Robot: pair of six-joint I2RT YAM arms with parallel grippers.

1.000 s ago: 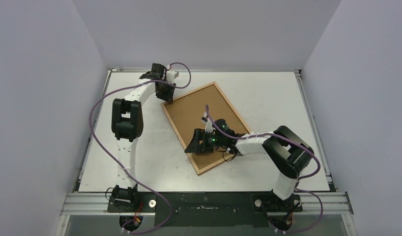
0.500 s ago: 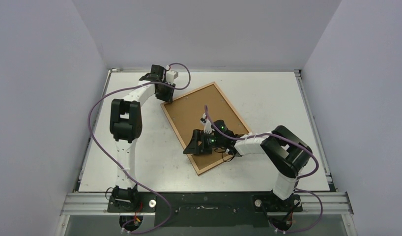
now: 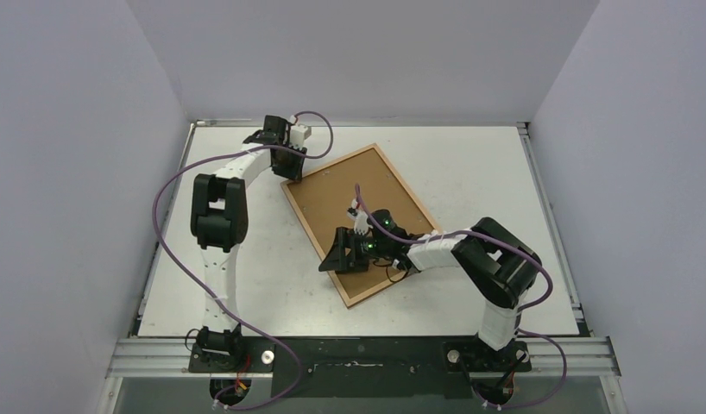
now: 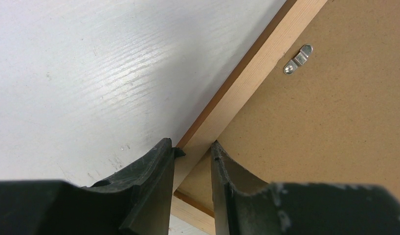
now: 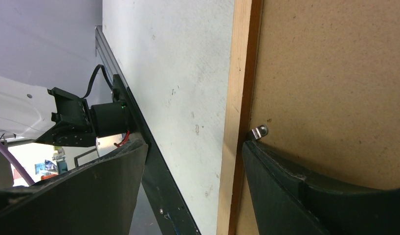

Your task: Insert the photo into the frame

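The frame (image 4: pixel 254 73) lies askew on the table (image 3: pixel 505 172), with the backing sheet (image 3: pixel 341 185) inside it.

Matt pale wood, fine grain, darker orange-brown outer side: frame (image 4: pixel 247 93). Brown fibreboard, matt, faintly speckled: backing sheet (image 4: pixel 335 127). Bright shiny metal: clip (image 4: pixel 297 59). White, faint grain texture, soft sheen, few small marks: tabletop (image 4: pixel 105 73). Black matt plastic, scuffed edges: left tool (image 4: pixel 193 147), right tool (image 5: pixel 195 147).
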